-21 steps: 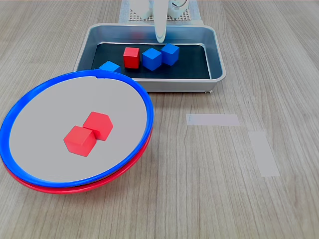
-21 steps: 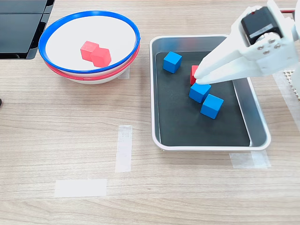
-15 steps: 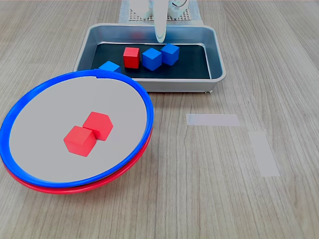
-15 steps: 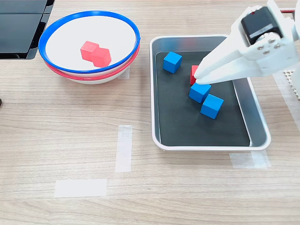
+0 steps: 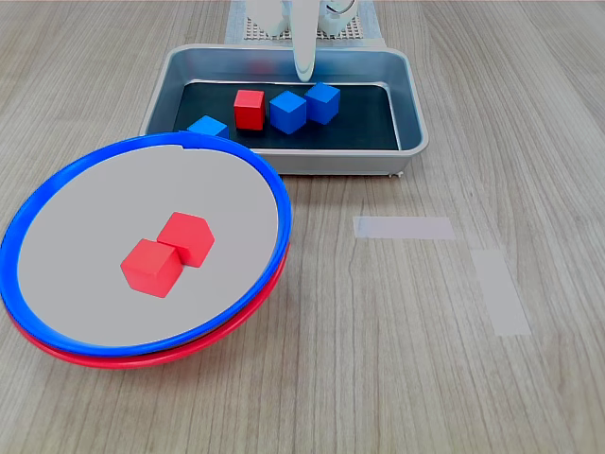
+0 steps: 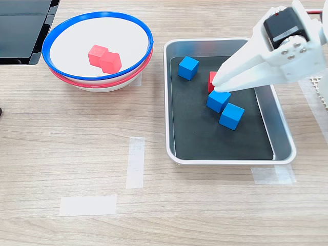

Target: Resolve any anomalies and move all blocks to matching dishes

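Observation:
The blue-rimmed dish [image 5: 277,194] [image 6: 97,15] is nested on top of the red-rimmed dish [image 5: 142,358] [image 6: 102,82]. Two red blocks [image 5: 151,267] [image 6: 96,54] lie touching inside the top dish. In the silver tray [image 5: 408,99] [image 6: 281,130] sit one red block [image 5: 250,108] [image 6: 210,78] and three blue blocks [image 5: 288,112] [image 6: 218,101]. My white gripper [image 5: 302,68] [image 6: 217,84] hovers over the tray, its tips just above the red block and partly hiding it in the second exterior view. The fingers meet at the tips and hold nothing.
Pale tape strips [image 5: 403,227] [image 6: 135,161] are stuck to the wooden table. A black device [image 6: 23,31] lies at the second exterior view's top left. A white mesh plate [image 5: 364,30] sits behind the tray.

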You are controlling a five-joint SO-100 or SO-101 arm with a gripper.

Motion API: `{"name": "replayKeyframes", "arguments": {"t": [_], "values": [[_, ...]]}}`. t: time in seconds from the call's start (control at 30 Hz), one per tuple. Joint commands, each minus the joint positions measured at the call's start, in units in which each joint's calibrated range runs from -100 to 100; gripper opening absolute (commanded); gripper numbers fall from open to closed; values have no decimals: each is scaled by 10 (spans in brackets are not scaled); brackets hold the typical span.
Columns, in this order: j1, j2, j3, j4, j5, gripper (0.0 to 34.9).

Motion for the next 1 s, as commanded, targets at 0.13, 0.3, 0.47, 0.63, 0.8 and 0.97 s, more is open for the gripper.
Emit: {"name": "replayKeyframes", "arguments": {"t": [0.13,0.3,0.47,0.63,0.8,0.97], "values": [[-3,-3,0,3,2,3],[-3,-3,0,3,2,3],[-3,-3,0,3,2,7],[-10,-3,0,3,-11,3],[35,181,-66,-138,50,5],[51,441,-206,-243,61,91]]}}
